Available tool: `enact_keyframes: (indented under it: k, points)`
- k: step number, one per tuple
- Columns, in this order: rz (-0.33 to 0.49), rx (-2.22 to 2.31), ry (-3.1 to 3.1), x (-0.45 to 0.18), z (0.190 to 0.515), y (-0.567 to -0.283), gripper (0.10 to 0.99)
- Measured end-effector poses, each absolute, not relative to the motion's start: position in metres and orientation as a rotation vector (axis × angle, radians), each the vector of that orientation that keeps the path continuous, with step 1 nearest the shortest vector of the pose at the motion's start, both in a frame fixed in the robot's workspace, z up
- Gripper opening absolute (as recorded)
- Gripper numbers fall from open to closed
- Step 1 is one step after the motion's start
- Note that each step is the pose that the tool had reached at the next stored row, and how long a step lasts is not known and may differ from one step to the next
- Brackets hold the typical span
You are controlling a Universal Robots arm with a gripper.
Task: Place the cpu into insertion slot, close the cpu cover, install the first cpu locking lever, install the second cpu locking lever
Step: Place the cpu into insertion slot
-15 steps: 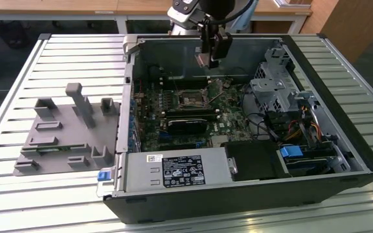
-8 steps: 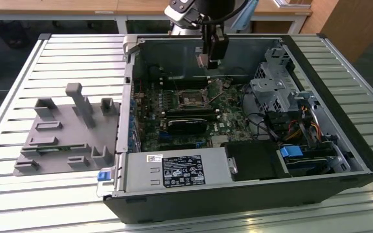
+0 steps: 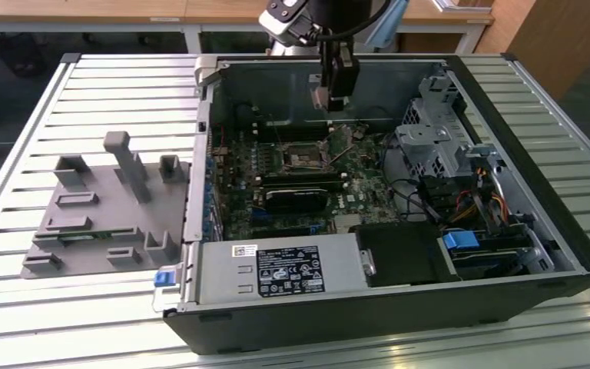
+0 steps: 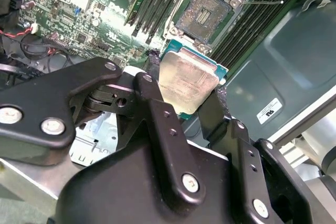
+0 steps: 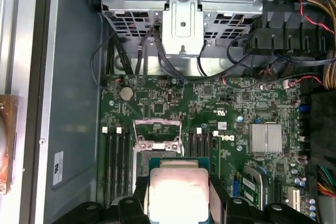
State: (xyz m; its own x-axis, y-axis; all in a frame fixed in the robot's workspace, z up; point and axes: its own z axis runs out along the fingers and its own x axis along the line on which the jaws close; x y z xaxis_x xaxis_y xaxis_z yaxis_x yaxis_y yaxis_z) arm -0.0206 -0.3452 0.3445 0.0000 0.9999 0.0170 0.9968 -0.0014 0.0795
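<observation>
The slatted grey metal desk [image 3: 120, 84] carried an open black computer case [image 3: 377, 315]. Inside lay a green circuit board [image 3: 362, 165], partly hidden by cabling and metal cages. The black gripper [image 4: 186, 78] hung above it, clamped on the flat square silvery-beige cpu [image 4: 188, 88]. The fingers covered two of the cpu's edges. The square black insertion slot [image 4: 202, 14] lay uncovered just beyond the cpu, apart from it.

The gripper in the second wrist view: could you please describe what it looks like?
The gripper is matte black, built of flat jointed link bars fastened with round silver screw heads. In the exterior view, the arm above it is black, with a pale grey joint housing.
</observation>
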Motion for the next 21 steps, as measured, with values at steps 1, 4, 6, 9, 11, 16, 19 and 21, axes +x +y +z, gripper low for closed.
enact_keyframes:
  k: [1, 4, 6, 9, 11, 16, 19, 21]
  points:
    - [0.106, 2.19, 2.188, -0.021, 0.344, -0.345, 0.537]
    - [0.105, 2.191, 2.187, -0.021, 0.342, -0.345, 0.537]
    - [0.106, 2.191, 2.186, -0.021, 0.342, -0.345, 0.537]
    - [0.106, 2.191, 2.186, -0.021, 0.34, -0.345, 0.537]
    - [0.106, 2.191, 2.186, -0.021, 0.339, -0.345, 0.537]
    - [0.105, 2.192, 2.186, -0.021, 0.336, -0.345, 0.537]
    - [0.105, 2.192, 2.186, -0.021, 0.332, -0.343, 0.537]
    - [0.105, 2.191, 2.187, -0.021, 0.329, -0.343, 0.537]
